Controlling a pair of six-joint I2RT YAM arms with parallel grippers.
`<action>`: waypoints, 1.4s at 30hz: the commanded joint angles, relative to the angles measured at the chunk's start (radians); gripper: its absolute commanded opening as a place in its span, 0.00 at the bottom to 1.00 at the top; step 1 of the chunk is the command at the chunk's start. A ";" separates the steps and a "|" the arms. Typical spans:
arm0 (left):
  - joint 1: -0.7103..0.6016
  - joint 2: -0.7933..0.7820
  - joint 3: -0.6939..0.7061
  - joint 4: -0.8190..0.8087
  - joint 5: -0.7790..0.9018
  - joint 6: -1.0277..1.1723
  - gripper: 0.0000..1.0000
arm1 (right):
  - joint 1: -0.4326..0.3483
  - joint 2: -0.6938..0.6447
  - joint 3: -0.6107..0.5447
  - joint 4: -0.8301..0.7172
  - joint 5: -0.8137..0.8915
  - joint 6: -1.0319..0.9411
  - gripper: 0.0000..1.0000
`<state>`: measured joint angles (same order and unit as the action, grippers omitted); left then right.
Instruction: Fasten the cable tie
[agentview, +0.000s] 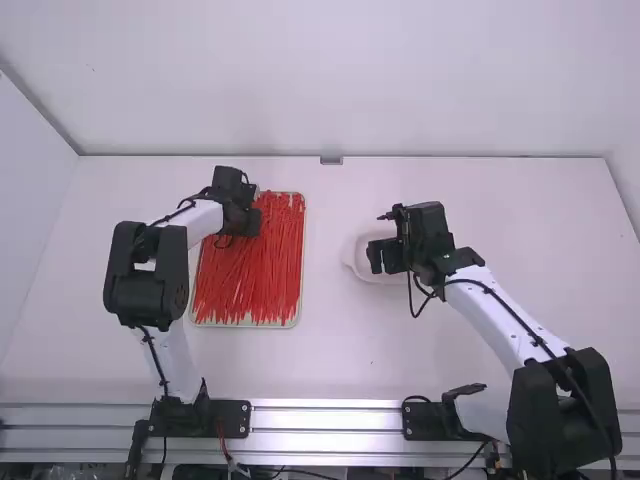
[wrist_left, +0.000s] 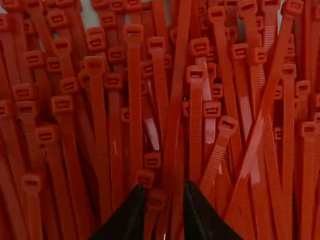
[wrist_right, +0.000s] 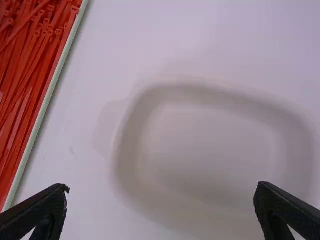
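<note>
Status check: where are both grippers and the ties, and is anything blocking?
Left gripper down in the red cable ties on the tray. Right gripper open, above the white dish. Nothing blocking that I can see.

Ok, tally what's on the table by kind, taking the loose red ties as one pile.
pile of red cable ties: 1
tray: 1
white dish: 1
Total: 3

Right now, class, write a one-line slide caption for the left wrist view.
Left pincer, slightly open, low over a dense pile of red cable ties.
</note>
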<state>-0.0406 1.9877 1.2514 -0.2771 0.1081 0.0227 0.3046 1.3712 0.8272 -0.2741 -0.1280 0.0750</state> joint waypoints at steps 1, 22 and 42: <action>-0.008 -0.004 0.017 -0.007 0.005 0.011 0.19 | -0.003 0.003 0.035 -0.002 -0.003 -0.005 1.00; 0.001 -0.004 0.004 -0.002 0.003 0.022 0.14 | -0.002 0.003 0.035 -0.011 -0.006 -0.004 1.00; 0.001 -0.004 0.004 -0.009 0.004 0.030 0.20 | -0.001 0.003 0.035 -0.015 -0.006 -0.004 1.00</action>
<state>-0.0402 1.9877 1.2514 -0.2802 0.1081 0.0456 0.3046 1.3712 0.8276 -0.2852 -0.1284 0.0746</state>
